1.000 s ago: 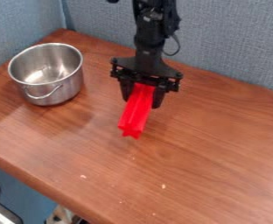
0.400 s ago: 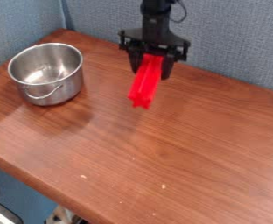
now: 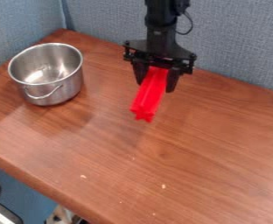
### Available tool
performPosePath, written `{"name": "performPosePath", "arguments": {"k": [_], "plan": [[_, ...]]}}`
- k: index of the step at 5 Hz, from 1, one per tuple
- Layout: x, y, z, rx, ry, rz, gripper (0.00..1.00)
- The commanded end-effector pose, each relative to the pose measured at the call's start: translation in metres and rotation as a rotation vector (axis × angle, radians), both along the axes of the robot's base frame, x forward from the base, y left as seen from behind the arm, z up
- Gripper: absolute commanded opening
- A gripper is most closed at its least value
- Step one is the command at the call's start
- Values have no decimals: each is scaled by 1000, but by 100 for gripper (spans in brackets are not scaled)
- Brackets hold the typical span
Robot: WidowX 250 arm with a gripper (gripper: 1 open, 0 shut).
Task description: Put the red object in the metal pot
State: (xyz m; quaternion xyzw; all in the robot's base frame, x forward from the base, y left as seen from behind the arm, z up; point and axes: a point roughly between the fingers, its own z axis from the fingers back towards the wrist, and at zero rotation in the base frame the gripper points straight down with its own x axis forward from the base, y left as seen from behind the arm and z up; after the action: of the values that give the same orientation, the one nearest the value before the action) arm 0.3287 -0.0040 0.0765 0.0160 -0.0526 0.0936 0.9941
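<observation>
My gripper (image 3: 160, 77) points down over the middle of the wooden table (image 3: 163, 166) and is shut on the upper end of the red object (image 3: 150, 96). This long, bright red block hangs tilted from the fingers, its lower end toward the front left, close to the tabletop. The metal pot (image 3: 48, 72), round and shiny with a thin wire handle, stands upright at the table's back left corner, well to the left of the gripper. It looks empty.
A grey-blue fabric wall (image 3: 244, 35) rises right behind the table. The table's front edge (image 3: 34, 188) runs diagonally at the lower left, with the floor beyond it.
The gripper, still holding the red block, has risen and shifted toward the back right. The block, earlier held lower, still hangs from the fingers. The pot has not moved.
</observation>
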Motion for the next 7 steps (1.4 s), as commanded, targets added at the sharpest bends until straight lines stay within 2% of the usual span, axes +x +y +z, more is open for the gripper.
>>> {"name": "performPosePath", "arguments": {"k": [1, 2, 4, 6, 7], "plan": [[4, -2, 14, -13, -70, 1, 0], [9, -3, 3, -13, -64, 63, 0], [-11, -5, 7, -17, -64, 125, 0], [-2, 14, 15, -23, -73, 160, 0], [11, 48, 33, -18, -83, 242, 0]]}}
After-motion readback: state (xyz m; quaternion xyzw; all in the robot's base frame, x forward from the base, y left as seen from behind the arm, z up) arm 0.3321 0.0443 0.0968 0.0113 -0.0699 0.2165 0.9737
